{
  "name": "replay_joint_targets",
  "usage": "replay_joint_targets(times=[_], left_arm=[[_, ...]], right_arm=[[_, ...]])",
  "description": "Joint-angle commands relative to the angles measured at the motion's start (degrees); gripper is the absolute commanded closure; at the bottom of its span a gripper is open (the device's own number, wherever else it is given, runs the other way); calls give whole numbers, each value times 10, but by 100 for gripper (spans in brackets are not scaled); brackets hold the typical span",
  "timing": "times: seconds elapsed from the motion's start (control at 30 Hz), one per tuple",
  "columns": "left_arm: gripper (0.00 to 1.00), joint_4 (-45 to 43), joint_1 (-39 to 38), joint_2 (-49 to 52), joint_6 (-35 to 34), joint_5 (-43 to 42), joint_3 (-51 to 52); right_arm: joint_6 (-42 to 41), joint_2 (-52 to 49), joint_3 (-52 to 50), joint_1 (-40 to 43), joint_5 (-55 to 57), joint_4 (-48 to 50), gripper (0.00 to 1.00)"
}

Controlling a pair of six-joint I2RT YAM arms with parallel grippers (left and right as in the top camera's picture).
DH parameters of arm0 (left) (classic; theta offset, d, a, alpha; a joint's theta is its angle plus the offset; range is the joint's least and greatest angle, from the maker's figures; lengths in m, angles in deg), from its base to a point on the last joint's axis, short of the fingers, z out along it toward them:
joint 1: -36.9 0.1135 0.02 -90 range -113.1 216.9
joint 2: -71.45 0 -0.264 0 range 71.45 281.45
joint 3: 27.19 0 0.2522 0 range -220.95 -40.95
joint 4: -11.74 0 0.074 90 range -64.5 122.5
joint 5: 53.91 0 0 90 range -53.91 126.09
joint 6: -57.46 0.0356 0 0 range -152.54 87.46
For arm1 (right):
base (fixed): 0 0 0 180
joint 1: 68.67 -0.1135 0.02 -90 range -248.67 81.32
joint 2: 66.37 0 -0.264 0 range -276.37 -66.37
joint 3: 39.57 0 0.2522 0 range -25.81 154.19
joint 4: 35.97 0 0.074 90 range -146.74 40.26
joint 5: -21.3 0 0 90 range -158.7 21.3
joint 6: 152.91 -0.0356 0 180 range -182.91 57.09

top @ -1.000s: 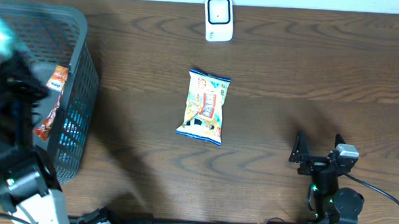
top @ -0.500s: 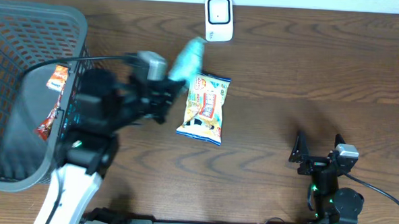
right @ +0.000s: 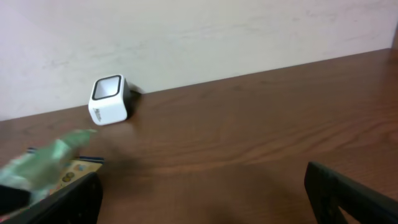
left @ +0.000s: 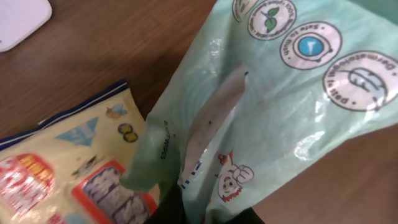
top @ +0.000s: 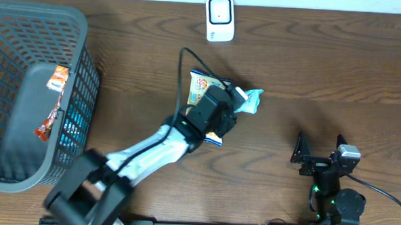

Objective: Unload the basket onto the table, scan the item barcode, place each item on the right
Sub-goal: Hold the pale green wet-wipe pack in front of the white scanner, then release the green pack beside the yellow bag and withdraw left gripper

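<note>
Scanning looks not yet done, though the pick-up is. On the dark brown wooden surface (top: 338, 71), seen from overhead, the grey plastic mesh basket (top: 39, 12) sits at nine o'clock with orange packets (top: 56, 79) inside. The yellow printed snack bag (top: 203, 89) lies near the centre, partly under the left arm.

The mint-green plastic pouch (top: 250, 101) is the item in hand. It is held just on the three o'clock side of the snack bag, and its lower edge overlaps that bag in the left wrist view. The white box-shaped scanner (top: 219, 18) stands at the twelve o'clock edge, at about eleven o'clock from the pouch and clearly apart from it.

What seems next is to set the pouch down on the table just right of the snack bag. I cannot make out a barcode on the face that shows.

The left fingers (left: 171, 214) are pressed nearly together, pinching the pouch by its lower end. The right fingers (top: 299, 149) are spread wide at about four o'clock, holding and touching nothing.
</note>
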Motion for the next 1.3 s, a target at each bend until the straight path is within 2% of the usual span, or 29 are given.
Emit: replay_joint_targets(times=[0.0, 0.1, 0.13, 0.2, 0.3, 0.5, 0.67, 0.8, 0.93, 0.97, 1.1, 1.27], left_arm=[[92, -30, -8, 28, 16, 50, -10], [92, -44, -9, 42, 16, 50, -10], [87, -45, -8, 44, 16, 50, -10], [65, -45, -9, 44, 16, 50, -10], [53, -48, -9, 44, 16, 50, -10], [51, -45, -8, 0, 16, 50, -10], [50, -31, -8, -107, 16, 63, -10], [43, -12, -8, -219, 16, 116, -11], [39, 59, -6, -322, 17, 206, -26], [36, 76, -4, -344, 17, 230, -32], [33, 163, 40, -422, 16, 307, -67], [28, 246, 156, -463, -13, 312, -126]], right_arm=[[4, 3, 0, -3, 2, -2, 1], [4, 3, 0, -3, 2, -2, 1], [4, 3, 0, -3, 2, -2, 1], [4, 3, 0, -3, 2, -2, 1], [4, 3, -1, -3, 2, -2, 1], [4, 3, 0, -3, 2, -2, 1], [4, 3, 0, -3, 2, -2, 1], [4, 3, -1, -3, 2, -2, 1], [4, 3, 0, -3, 2, -2, 1], [4, 3, 0, -3, 2, -2, 1], [4, 3, -1, -3, 2, -2, 1], [4, 3, 0, -3, 2, -2, 1]])
